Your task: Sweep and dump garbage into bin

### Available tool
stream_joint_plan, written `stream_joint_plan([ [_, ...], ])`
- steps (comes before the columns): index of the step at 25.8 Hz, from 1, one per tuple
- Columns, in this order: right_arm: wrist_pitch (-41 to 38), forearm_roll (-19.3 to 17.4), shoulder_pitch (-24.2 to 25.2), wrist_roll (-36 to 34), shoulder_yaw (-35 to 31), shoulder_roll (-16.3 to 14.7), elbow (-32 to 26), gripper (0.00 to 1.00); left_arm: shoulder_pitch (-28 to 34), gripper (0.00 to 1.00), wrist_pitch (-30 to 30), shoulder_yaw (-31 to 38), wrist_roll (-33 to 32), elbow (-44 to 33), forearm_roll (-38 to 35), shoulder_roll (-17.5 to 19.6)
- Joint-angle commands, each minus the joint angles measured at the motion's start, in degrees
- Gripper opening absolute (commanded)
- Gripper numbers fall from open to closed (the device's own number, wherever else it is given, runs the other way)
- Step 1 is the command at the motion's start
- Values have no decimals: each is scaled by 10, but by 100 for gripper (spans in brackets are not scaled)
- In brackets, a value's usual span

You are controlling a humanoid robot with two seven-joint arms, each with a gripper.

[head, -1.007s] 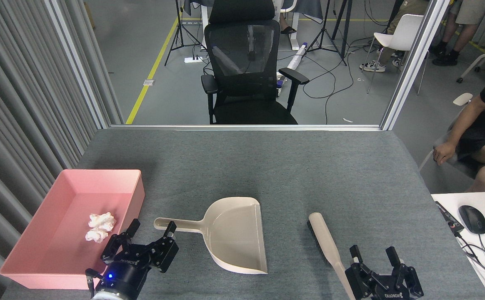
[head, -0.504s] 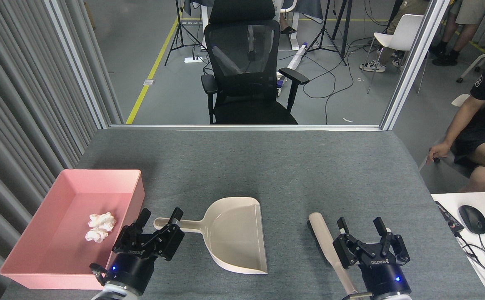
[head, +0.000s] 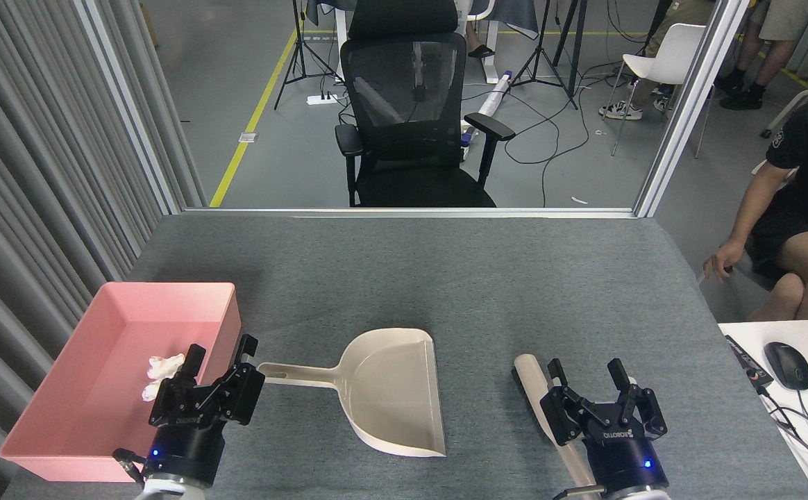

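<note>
The garbage (head: 160,371), a small white crumpled tissue wad, lies inside the pink bin (head: 57,389) at the table's front left, partly hidden behind my left gripper. My left gripper (head: 218,355) is open and holds nothing, hovering over the bin's right wall, just left of the handle end of the beige dustpan (head: 390,389). The dustpan rests flat on the grey table, empty. A beige-handled brush (head: 539,396) lies to the right of it. My right gripper (head: 586,375) is open and holds nothing, right beside the brush handle.
A person sits at the right edge beside the table (head: 793,229). A white desk with a black mouse (head: 787,365) and cables is at the lower right. A black office chair (head: 411,118) stands beyond the table's far edge. Grey ribbed panels line the left side.
My left gripper has shifted left, from the dustpan handle to over the bin's right wall. My right gripper rose slightly and moved left toward the brush handle. The seated person moved.
</note>
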Motion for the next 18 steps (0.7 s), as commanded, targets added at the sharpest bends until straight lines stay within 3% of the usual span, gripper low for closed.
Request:
stream_joint_plan([
  [1,4,4,-4,3,1,-2,1,98,24,99,5,-5,10,-18,-189,-8],
  [6,30,27,-33,3,16,1,19,98,30,99,22,-27,6,-27,-168,-10],
  [10,61,32,-55,2,50,1,53,98,35,99,88,-31,15,-23,-173,-5],
  [18,65,30,-12,-3,56,0,17,98,56,99,75,-22,35,-13,-165,38],
])
